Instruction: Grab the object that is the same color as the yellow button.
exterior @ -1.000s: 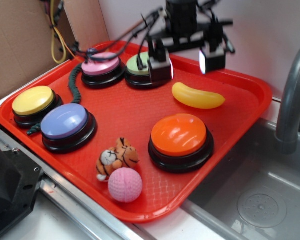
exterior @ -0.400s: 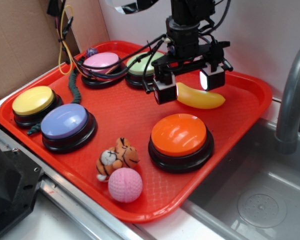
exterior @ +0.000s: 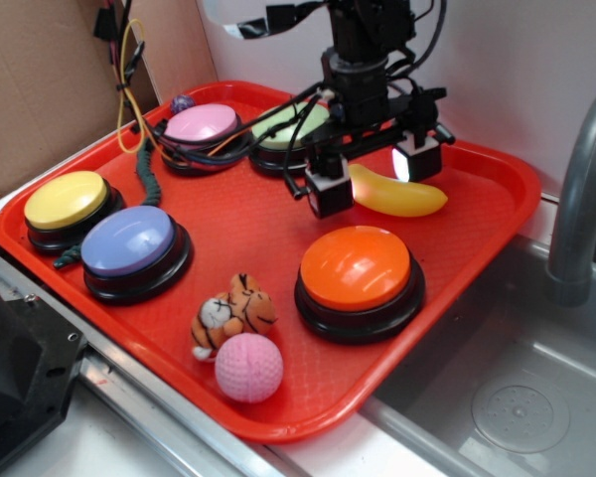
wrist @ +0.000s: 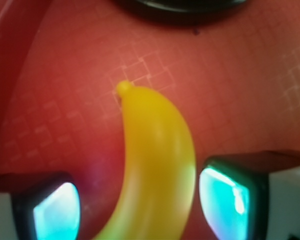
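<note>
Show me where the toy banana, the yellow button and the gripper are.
toy banana [exterior: 402,198], exterior view, middle of its curved body.
yellow button [exterior: 66,199], exterior view, centre of the yellow dome.
gripper [exterior: 373,177], exterior view, midway between its fingertips.

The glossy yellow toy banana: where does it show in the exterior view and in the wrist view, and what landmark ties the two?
Exterior: the glossy yellow toy banana lies right of centre on the red plastic tray, behind the orange dome button, under the open gripper.
Wrist: it fills the lower centre, between the two fingers.
Shared landmark: the tray's gridded floor.
</note>
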